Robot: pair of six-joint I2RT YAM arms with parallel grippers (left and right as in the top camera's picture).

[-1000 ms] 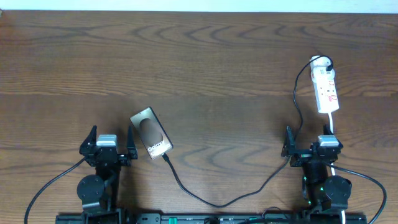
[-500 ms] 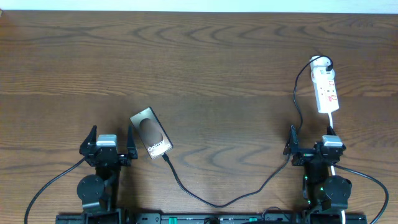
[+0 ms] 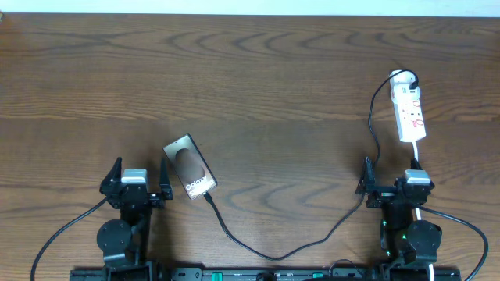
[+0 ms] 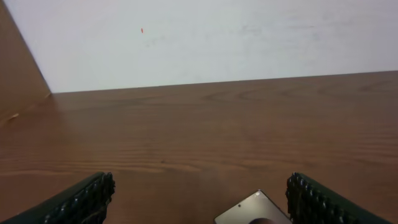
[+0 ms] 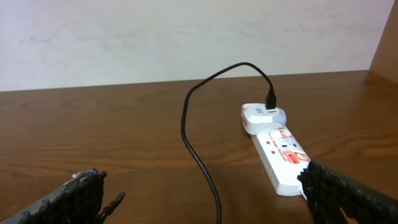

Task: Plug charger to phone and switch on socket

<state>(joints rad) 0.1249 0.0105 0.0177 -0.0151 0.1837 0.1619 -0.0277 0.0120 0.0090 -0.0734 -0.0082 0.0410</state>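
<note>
The phone [image 3: 190,167] lies tilted on the table, just right of my left gripper [image 3: 139,176]. Its top corner shows in the left wrist view [image 4: 254,210] between the open fingers [image 4: 199,199]. The charger cable [image 3: 273,251] runs from the phone's lower end along the front of the table and up to the white adapter on the socket [image 3: 409,111]. In the right wrist view the cable [image 5: 198,149] arcs into the adapter at the far end of the socket [image 5: 277,149]. My right gripper [image 3: 393,178] is open and empty, just in front of the socket [image 5: 205,199].
The white cord [image 3: 417,156] leaves the socket's near end beside my right arm. A pale wall [image 4: 205,37] stands behind the table's far edge. Thick black arm cables [image 3: 70,226] trail at the front corners.
The right gripper has shifted slightly to the right and nearer the front. The left arm, phone, cable and socket have not moved.
</note>
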